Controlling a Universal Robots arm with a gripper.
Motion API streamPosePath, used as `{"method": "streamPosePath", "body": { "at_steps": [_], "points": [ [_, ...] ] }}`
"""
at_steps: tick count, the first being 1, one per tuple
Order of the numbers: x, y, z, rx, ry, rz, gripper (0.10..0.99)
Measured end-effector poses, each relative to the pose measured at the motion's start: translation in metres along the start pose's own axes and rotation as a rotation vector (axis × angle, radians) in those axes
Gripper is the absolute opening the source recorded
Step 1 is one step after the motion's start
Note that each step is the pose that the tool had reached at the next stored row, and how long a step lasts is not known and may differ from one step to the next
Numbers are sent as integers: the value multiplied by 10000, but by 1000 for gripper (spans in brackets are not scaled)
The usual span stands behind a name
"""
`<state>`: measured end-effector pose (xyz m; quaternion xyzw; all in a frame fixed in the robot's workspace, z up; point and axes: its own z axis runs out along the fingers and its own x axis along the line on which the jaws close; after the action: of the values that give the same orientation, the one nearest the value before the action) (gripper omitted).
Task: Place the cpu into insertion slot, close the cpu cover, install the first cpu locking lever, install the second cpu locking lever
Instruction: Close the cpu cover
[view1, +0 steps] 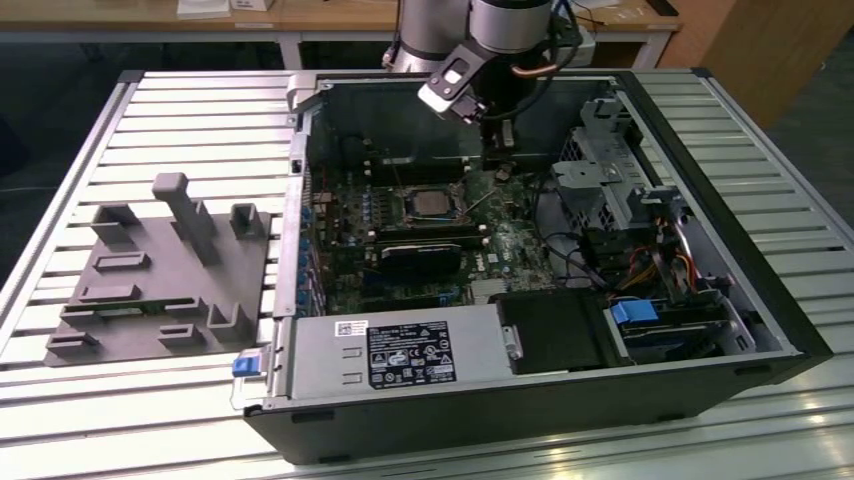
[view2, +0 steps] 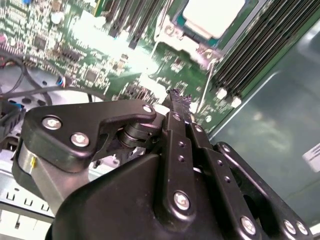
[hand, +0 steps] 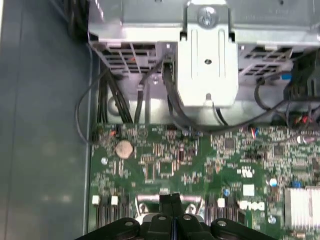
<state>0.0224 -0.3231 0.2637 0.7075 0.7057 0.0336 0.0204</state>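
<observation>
The chip (view1: 430, 203) lies in its socket (view1: 399, 208), the cover (view2: 172, 31) seemingly down, at seven o'clock from the gripper (view1: 502, 160) in the exterior view. The gripper, closed and empty, has its tip just beside a thin raised lever (view2: 206, 75). Locking looks in hand; it calls for pressing that rod down under its catch.

Robotics lab/workshop: slatted alu worktop (view1: 200, 110), opened PC case (view1: 534, 420), grey jig plate (view1: 147, 300), robot arm (view1: 447, 30), wooden desks (view1: 347, 18) in bg.

Slatted metal table (view1: 200, 110); wooden desk (view1: 334, 18) behind; dark floor (view1: 54, 80)
</observation>
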Motion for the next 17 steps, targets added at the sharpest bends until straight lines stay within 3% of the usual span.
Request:
{"method": "streamPosePath", "body": {
  "at_steps": [8, 17],
  "points": [
    [1, 179, 14, 39, -1, 1, 106],
    [-1, 245, 104, 95, -7, 1, 106]
  ]
}}
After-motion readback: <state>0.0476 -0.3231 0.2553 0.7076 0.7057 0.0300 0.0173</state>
